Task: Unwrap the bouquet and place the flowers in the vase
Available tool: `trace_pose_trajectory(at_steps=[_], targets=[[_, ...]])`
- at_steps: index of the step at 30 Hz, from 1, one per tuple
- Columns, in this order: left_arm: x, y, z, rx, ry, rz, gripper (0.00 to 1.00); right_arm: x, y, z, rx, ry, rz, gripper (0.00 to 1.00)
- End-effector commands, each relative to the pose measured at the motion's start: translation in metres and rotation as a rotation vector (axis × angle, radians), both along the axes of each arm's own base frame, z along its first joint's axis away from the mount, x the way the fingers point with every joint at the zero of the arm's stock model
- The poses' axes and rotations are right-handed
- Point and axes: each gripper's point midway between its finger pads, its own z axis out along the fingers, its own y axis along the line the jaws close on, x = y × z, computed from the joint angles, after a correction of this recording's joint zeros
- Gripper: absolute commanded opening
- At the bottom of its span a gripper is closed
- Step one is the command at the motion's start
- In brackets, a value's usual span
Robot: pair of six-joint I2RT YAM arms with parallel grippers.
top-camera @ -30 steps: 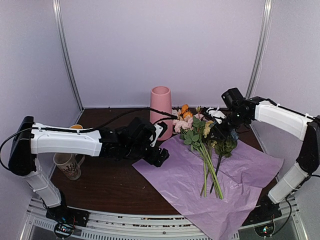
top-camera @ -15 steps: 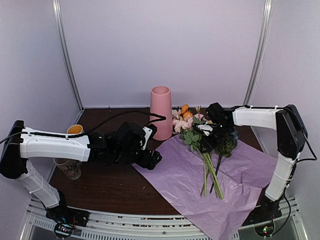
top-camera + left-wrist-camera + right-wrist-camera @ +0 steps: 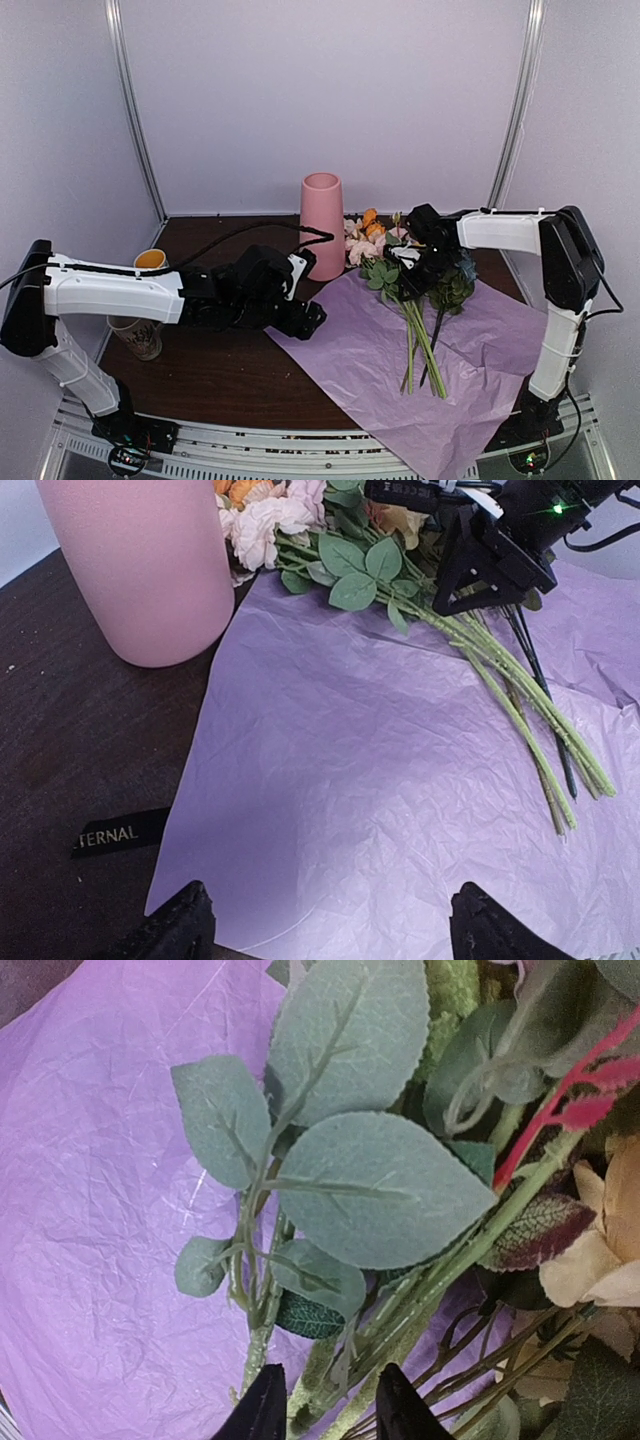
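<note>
The bouquet lies unwrapped: the flowers (image 3: 385, 258) rest on the spread lilac tissue paper (image 3: 400, 385), blooms toward the pink vase (image 3: 322, 225), green stems (image 3: 520, 695) pointing to the front. The vase (image 3: 140, 560) stands upright just left of the blooms. My right gripper (image 3: 415, 272) is down on the bunch below the leaves. In its wrist view its fingertips (image 3: 265, 1408) press either side of the stems (image 3: 335, 1400). My left gripper (image 3: 335, 925) hangs wide open over the paper's left corner, holding nothing. The black ribbon (image 3: 120, 832) lies on the dark table beside the paper.
A patterned mug (image 3: 135, 330) and an orange-lined cup (image 3: 150, 259) stand at the left, behind my left arm. The paper overhangs the table's front right edge. A black cable (image 3: 250, 232) runs along my left arm to its gripper.
My right arm came down onto the bunch and its jaws narrowed onto the stems. My left gripper drew back a little to the left, still open.
</note>
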Motion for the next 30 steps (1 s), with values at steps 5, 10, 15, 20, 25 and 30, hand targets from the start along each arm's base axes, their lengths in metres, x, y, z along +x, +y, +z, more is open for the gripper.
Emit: trace_pose_trajectory(at_steps=[5, 10, 15, 20, 25, 30], targets=[[0.001, -0.014, -0.003, -0.029, 0.013, -0.024, 0.83, 0.004, 0.007, 0.006, 0.022, 0.004, -0.009, 0.14], [0.004, -0.019, 0.000, -0.027, 0.006, -0.033, 0.83, -0.002, 0.007, 0.040, 0.120, -0.010, -0.019, 0.02], [0.010, -0.030, 0.012, -0.030, -0.019, -0.048, 0.84, -0.009, -0.003, 0.104, 0.331, -0.082, -0.034, 0.00], [0.019, -0.057, 0.032, -0.069, -0.034, -0.080, 0.85, -0.025, -0.013, 0.149, 0.478, -0.117, -0.053, 0.00], [0.032, -0.091, 0.054, -0.123, -0.047, -0.104, 0.84, -0.038, -0.014, 0.143, 0.462, -0.107, -0.037, 0.02], [0.037, -0.087, 0.052, -0.133, -0.057, -0.057, 0.84, -0.048, -0.002, 0.091, 0.302, -0.043, 0.016, 0.12]])
